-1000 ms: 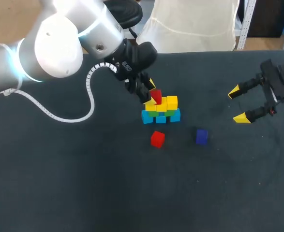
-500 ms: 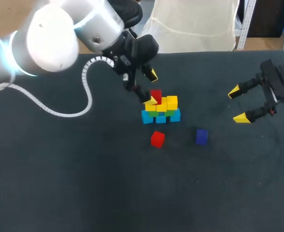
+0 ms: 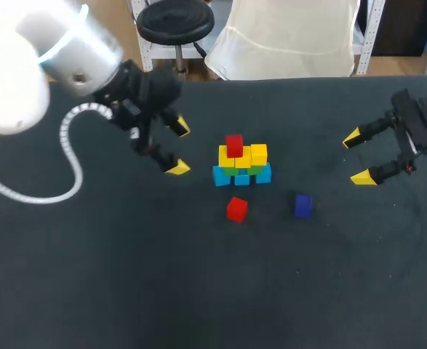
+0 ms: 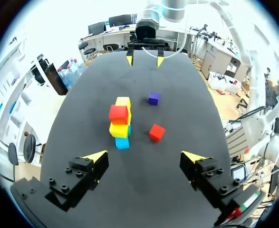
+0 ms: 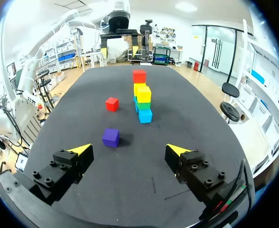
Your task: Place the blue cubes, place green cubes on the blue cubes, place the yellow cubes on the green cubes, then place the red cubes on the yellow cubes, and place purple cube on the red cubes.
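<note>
Though it is only a few layers tall, the stack stands upright near the middle of the table (image 3: 198,291), and its long axis runs along the 9-to-3 o'clock line in the head view. The blue cubes (image 3: 222,177) lie side by side at the bottom. The green cubes (image 5: 143,105) sit on them, mostly hidden from above, and the yellow cubes (image 3: 251,155) form the row over those. One red cube (image 3: 233,145) rests squarely on the yellow row toward its 9 o'clock end, while the 3 o'clock end shows its yellow top. Seen from either wrist, the row is end-on and reads as a single narrow column.

A loose red cube (image 3: 236,209) lies flat on the table at 6 o'clock from the stack, near it but apart. The purple cube (image 3: 303,205) lies at about 4 o'clock from the stack, apart from both the stack and the loose red cube.

The left gripper (image 3: 177,147) hangs at 9 o'clock from the stack, near it but touching nothing. Its jaws are spread wide with nothing between them, and its yellow tips slant toward about 4 o'clock. The left arm (image 3: 17,87) comes in from the 10 o'clock corner. The right gripper (image 3: 358,156) sits at 3 o'clock from the stack, well apart from it. Its jaws are likewise spread wide and empty, with the tips pointing toward about 8 o'clock.
</note>
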Controlling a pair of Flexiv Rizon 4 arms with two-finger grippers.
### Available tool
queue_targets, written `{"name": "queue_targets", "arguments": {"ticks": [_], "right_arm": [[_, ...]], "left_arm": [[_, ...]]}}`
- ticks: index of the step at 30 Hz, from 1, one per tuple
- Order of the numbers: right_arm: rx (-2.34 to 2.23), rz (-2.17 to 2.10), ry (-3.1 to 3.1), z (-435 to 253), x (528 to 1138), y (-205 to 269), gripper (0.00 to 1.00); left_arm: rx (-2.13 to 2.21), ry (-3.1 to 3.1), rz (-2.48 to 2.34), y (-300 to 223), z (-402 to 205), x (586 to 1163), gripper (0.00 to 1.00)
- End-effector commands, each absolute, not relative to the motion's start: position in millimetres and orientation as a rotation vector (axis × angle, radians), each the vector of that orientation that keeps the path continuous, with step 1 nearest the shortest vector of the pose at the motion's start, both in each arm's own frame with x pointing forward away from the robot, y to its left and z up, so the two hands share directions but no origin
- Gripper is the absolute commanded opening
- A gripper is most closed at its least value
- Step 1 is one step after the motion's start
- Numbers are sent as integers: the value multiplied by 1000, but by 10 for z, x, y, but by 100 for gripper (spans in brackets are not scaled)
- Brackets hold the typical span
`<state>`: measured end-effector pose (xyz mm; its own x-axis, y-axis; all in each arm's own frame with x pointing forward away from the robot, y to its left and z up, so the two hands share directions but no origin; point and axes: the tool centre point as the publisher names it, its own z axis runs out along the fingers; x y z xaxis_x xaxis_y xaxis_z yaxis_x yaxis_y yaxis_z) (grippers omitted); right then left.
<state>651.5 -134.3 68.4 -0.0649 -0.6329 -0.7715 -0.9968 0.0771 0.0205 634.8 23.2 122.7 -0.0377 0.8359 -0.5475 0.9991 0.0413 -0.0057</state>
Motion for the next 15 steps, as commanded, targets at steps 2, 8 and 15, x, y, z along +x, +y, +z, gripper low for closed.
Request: {"name": "queue_targets", "arguments": {"ticks": [2, 8, 15], "right_arm": [[-1617, 787, 1761, 675, 6526, -1343, 100], [-1617, 787, 1761, 675, 6526, -1343, 100], [-1617, 787, 1761, 675, 6526, -1343, 100]], "left_arm": [[1794, 1897, -552, 413, 1238, 6172, 100], [1833, 1845, -596, 397, 1231, 6131, 100], [1833, 1845, -596, 397, 1231, 6131, 100]]}}
